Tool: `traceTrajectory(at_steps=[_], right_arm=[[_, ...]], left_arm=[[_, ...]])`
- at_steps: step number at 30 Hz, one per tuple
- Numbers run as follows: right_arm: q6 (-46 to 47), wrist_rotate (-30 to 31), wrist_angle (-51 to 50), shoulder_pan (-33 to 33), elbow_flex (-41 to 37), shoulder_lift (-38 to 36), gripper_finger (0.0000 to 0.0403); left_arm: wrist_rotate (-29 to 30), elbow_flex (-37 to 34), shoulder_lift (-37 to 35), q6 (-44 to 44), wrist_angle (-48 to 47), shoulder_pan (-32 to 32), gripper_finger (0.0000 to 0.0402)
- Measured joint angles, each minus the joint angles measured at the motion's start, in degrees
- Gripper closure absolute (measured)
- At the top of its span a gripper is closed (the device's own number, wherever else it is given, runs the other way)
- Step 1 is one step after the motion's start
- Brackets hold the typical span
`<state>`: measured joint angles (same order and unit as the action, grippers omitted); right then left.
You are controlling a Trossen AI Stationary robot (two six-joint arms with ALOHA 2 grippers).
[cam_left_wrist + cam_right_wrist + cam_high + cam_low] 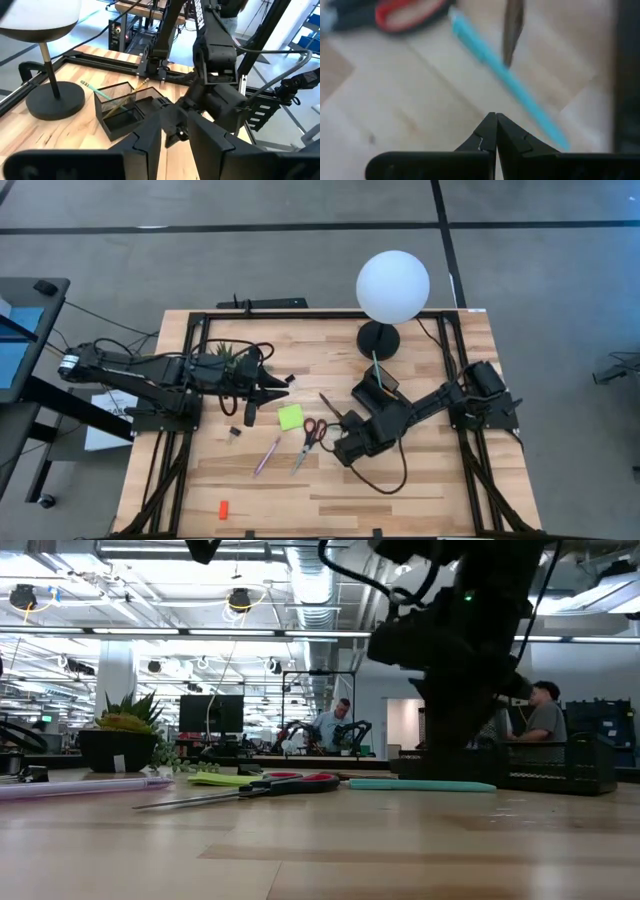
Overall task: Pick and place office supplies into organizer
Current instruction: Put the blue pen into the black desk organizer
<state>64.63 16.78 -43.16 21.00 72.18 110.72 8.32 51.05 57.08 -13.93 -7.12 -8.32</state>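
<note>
My right gripper (496, 119) is shut and points steeply down just over the wood, beside a teal pen (506, 76) that lies flat; a dark streak of wood grain shows past it. Red-handled scissors (310, 442), a lime sticky-note pad (290, 416) and a purple pen (267, 455) lie at mid-table. The black organizer (375, 392) stands right of them with a teal pencil (100, 90) leaning in it. My left gripper (285, 385) hovers high at the left, its fingers apart (176, 145), with nothing showing between them.
A white globe lamp (393, 285) on a round black base (378, 338) stands behind the organizer. A potted plant (228, 352) sits under the left arm. A small black clip (233, 433) and a red-orange piece (224, 508) lie toward the near left. Bare wood lies near right.
</note>
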Motion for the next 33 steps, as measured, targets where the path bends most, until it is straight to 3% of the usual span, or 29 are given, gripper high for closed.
traceTrajectory(at_steps=[6, 10, 21, 33], right_arm=[[1.8, 3.3, -2.5, -4.2, -1.1, 1.2, 0.0403], [3.9, 0.5, 1.9, -6.3, -4.1, 1.1, 0.0403], [12.2, 3.3, 4.1, -1.8, -7.0, 0.9, 0.0403], [11.6, 0.7, 5.9, -2.5, -7.4, 0.9, 0.0403]], left_arm=[[0.0, 0.0, 0.0, -0.2, 0.0, 0.0, 0.0313], [0.0, 0.0, 0.0, -1.8, 0.0, 0.0, 0.0313], [0.0, 0.0, 0.0, -2.0, 0.1, 0.0, 0.0313], [-0.1, 0.0, 0.0, -2.4, 0.1, 0.0, 0.0313]])
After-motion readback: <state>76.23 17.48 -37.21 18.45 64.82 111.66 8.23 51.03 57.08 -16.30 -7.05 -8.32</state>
